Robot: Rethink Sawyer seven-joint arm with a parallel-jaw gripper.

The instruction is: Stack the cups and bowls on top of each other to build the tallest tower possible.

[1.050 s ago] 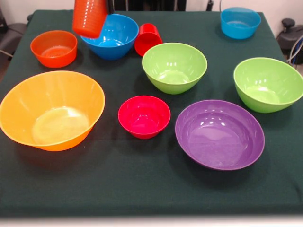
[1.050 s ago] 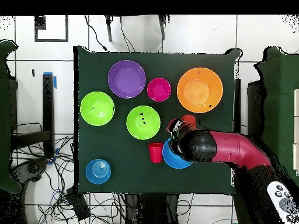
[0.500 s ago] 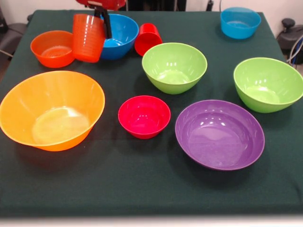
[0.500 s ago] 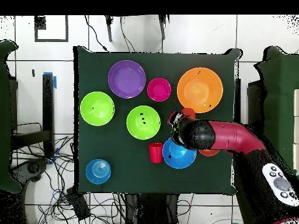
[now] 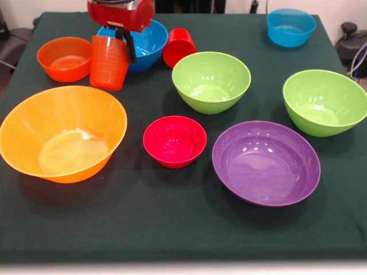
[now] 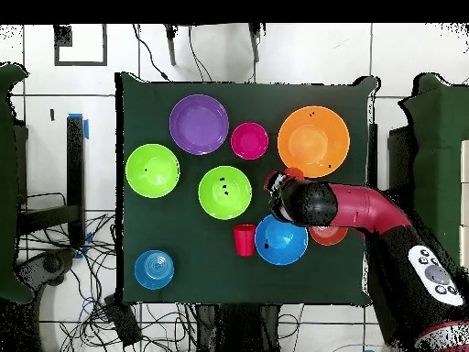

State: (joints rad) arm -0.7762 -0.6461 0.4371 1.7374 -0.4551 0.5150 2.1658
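My gripper (image 5: 117,39) is shut on the rim of the orange cup (image 5: 109,63), which hangs upright just past the far rim of the big orange bowl (image 5: 63,133). From overhead the cup (image 6: 295,173) peeks out beside the red arm, close to the big orange bowl (image 6: 313,141). The red cup (image 5: 179,47) lies on its side by the larger blue bowl (image 5: 143,40). The small crimson bowl (image 5: 174,141) stands mid-table. A small orange bowl (image 5: 65,58) sits just left of the held cup.
Two lime green bowls (image 5: 211,81) (image 5: 324,102), a wide purple bowl (image 5: 266,162) and a small blue bowl (image 5: 291,27) stand on the green cloth. The arm (image 6: 357,209) reaches over the small orange bowl (image 6: 328,236).
The gripper has carried the orange cup lower and nearer the big orange bowl. The arm has swung off the blue bowl. The bowls have not moved.
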